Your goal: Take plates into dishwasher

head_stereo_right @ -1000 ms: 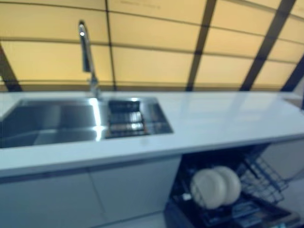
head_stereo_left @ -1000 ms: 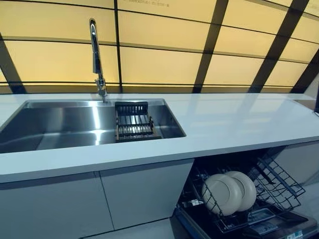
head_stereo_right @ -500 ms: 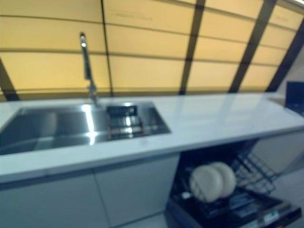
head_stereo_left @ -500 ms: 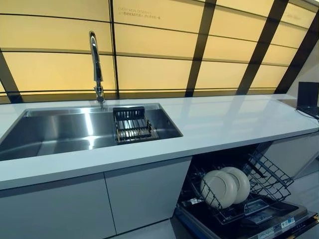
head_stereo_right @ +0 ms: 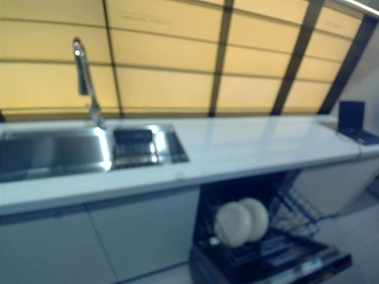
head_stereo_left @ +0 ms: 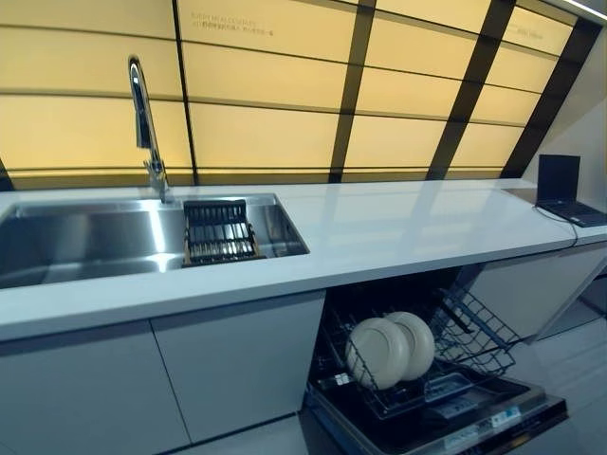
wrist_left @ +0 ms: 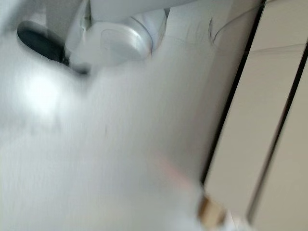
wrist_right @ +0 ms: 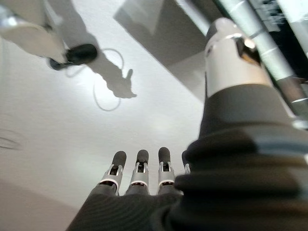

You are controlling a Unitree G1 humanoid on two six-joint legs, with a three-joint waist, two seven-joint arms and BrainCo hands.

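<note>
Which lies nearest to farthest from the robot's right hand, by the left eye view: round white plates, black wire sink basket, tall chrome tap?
Judged, as the right hand shows only in its wrist view.
1. Round white plates, low right, in the dishwasher.
2. Black wire sink basket, left, in the sink.
3. Tall chrome tap, behind the sink.

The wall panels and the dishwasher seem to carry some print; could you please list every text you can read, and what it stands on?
Nothing can be read for certain.
Wall panel: a line of small pale print, too small to read.
Dishwasher door: white labels along its front edge, too small and blurred to read.
Laptop, plates and sink: no print visible.
</note>
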